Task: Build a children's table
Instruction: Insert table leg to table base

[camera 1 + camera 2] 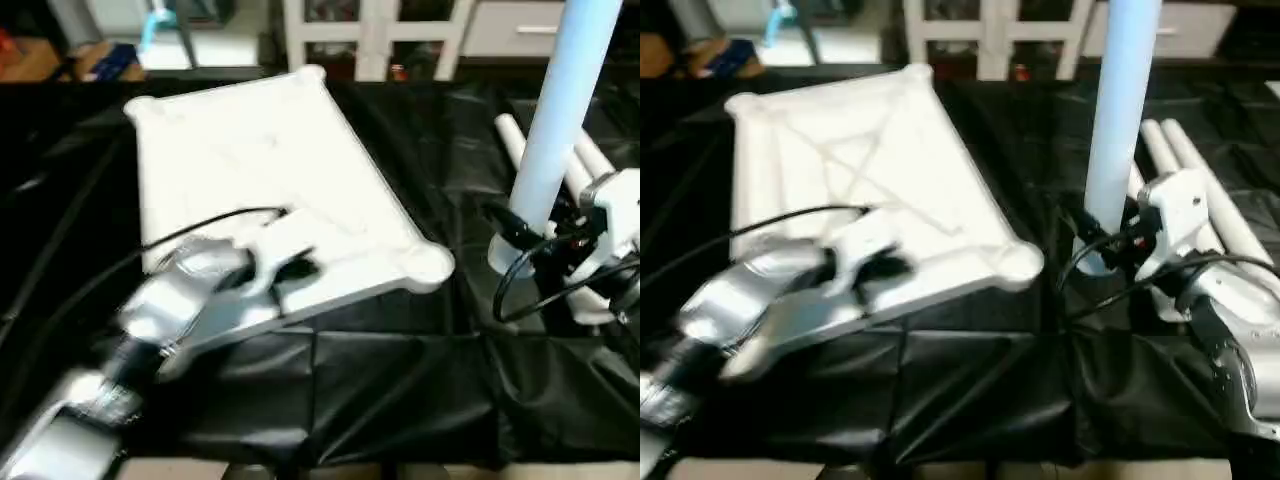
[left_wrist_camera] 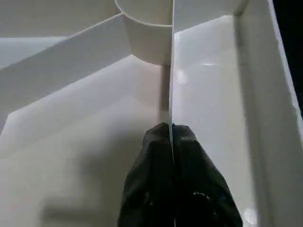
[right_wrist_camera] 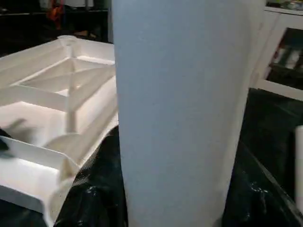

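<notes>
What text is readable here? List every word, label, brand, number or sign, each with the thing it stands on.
None can be read.
Table top: plain white ribs, no print or moulded lettering that can be made out.
Upright leg in the right gripper: bare.
Loose legs on the black cloth: bare.
Left gripper, clamped on a rib: no marking.

Silver forearms [image 1: 190, 300] — black cables, black fingers [image 2: 161, 179].

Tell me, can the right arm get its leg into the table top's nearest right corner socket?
Probably yes: the right gripper holds the leg upright beside that socket, nothing between them.
</notes>
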### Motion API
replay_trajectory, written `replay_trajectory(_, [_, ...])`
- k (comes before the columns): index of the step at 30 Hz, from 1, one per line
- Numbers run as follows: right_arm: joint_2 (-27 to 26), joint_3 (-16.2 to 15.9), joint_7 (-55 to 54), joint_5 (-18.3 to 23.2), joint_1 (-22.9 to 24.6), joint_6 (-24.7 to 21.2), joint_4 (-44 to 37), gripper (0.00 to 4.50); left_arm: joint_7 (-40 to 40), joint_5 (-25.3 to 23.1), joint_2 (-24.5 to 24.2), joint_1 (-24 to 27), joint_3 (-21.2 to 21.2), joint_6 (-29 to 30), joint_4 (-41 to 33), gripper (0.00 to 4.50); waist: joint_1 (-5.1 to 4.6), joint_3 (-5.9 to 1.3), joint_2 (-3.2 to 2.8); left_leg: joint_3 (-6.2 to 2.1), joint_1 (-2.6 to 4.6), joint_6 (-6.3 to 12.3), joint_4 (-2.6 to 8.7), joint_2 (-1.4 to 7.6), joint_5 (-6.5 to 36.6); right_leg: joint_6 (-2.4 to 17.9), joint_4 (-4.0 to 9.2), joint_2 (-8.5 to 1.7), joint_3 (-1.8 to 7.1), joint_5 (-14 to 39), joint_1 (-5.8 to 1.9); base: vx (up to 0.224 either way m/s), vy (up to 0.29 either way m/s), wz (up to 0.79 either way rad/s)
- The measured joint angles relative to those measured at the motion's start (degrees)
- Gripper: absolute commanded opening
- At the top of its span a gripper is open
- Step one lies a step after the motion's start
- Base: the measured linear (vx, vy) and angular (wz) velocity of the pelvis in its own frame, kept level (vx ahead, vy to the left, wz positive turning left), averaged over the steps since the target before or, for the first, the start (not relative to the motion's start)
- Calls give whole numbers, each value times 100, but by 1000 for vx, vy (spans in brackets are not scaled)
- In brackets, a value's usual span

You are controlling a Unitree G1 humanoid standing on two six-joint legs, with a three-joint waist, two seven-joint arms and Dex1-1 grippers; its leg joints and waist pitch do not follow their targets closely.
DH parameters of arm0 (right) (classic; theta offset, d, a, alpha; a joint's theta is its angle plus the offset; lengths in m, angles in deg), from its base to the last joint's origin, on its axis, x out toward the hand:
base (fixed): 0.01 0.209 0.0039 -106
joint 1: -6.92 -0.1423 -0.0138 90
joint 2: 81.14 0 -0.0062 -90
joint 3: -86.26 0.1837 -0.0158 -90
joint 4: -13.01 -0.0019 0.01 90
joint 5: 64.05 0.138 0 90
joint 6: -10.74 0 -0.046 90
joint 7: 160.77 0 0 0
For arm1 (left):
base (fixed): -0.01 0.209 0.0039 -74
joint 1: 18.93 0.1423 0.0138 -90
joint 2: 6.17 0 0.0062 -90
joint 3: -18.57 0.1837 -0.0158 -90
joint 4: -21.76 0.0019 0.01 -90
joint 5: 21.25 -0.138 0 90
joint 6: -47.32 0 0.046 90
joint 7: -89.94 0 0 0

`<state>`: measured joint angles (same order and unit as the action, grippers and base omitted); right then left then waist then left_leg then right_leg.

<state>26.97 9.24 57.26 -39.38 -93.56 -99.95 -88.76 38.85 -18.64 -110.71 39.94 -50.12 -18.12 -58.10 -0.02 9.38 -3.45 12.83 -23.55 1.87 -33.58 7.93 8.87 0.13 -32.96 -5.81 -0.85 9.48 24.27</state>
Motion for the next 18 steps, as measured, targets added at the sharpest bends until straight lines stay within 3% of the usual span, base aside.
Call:
replay_trajectory(9, [-204, -210, -12, 43, 23, -14, -81, 186, -101, 65, -704, 749, -459, 186, -824, 0, -132, 12, 79, -79, 44, -94, 9, -4, 53, -8, 1, 18, -9, 5, 81, 8, -5, -15])
replay_trajectory(14, [-242, -232, -17, 44, 20, -23, -99, 186, -427, 237, -983, 1103, -622, -234, -991, 0, -125, 13, 88, -114, 59, -144, 19, -5, 81, 1, 2, 42, -3, 0, 95, 3, 0, -4])
replay_trajectory(16, [-261, -234, -43, 44, 17, -34, -100, 186, -515, 263, -1016, 1193, -670, -435, -1052, 0, -75, 11, 85, -111, 61, -150, 33, -6, 85, 31, -1, 45, -1, -22, 93, 0, 0, 0])
replay_trajectory(18, [-310, -238, -62, 49, 3, -43, -107, 186, -537, 290, -959, 1198, -679, -515, -1052, 49, -9, 12, 86, -99, 60, -150, 45, -6, 85, 76, -5, 45, 6, -78, 90, 0, 0, 0])
